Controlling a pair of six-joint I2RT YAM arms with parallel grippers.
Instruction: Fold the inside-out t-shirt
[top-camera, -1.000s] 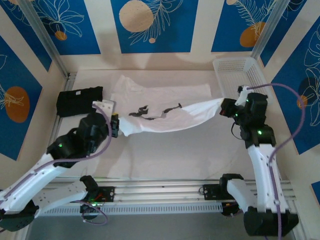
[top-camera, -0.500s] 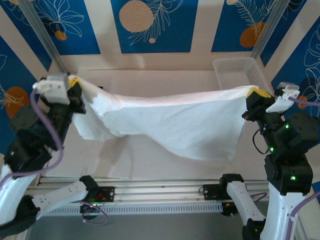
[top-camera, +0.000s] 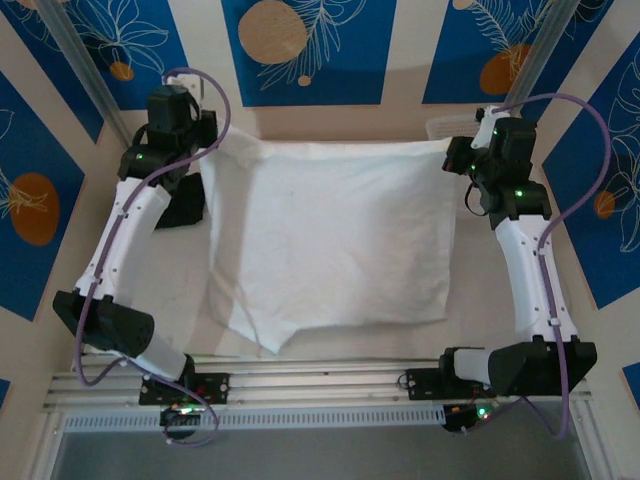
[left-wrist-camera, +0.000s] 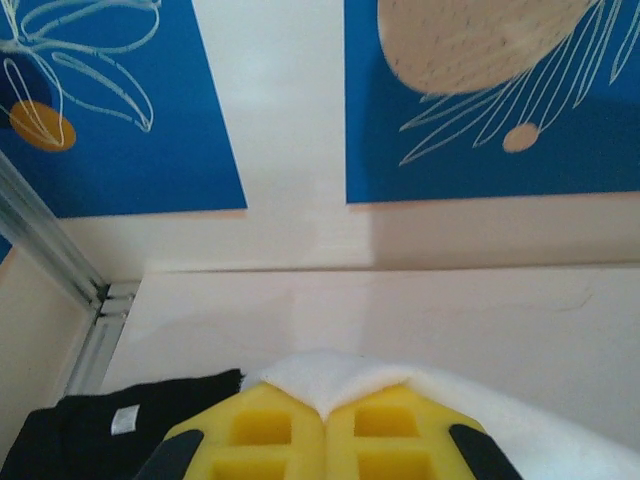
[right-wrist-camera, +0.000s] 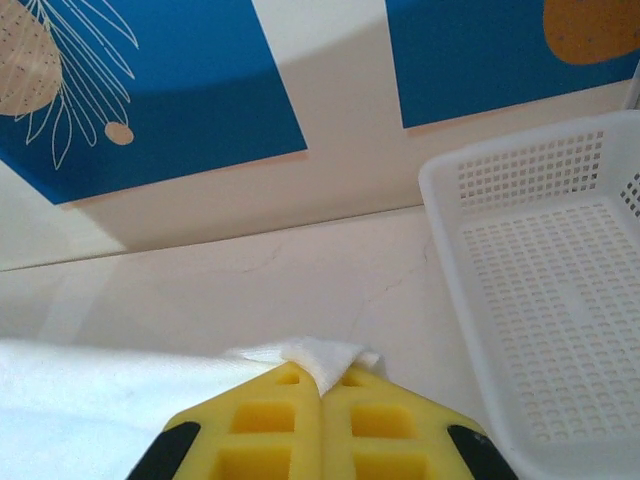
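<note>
Shirt (top-camera: 330, 240) spread flat on pale table (top-camera: 170, 275), between the jaws. Left gripper (left-wrist-camera: 322, 412) and right gripper (right-wrist-camera: 320, 388) each clamp a far corner. Black cloth (left-wrist-camera: 90, 435) just left of left jaws; basket (right-wrist-camera: 545, 290) right of right jaws. Blue-and-cream wall (left-wrist-camera: 480, 120) ahead

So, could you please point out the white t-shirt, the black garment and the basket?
white t-shirt (top-camera: 330, 240), top view, centre of cloth.
black garment (left-wrist-camera: 80, 445), left wrist view, upper surface.
basket (right-wrist-camera: 540, 290), right wrist view, bare floor.
</note>
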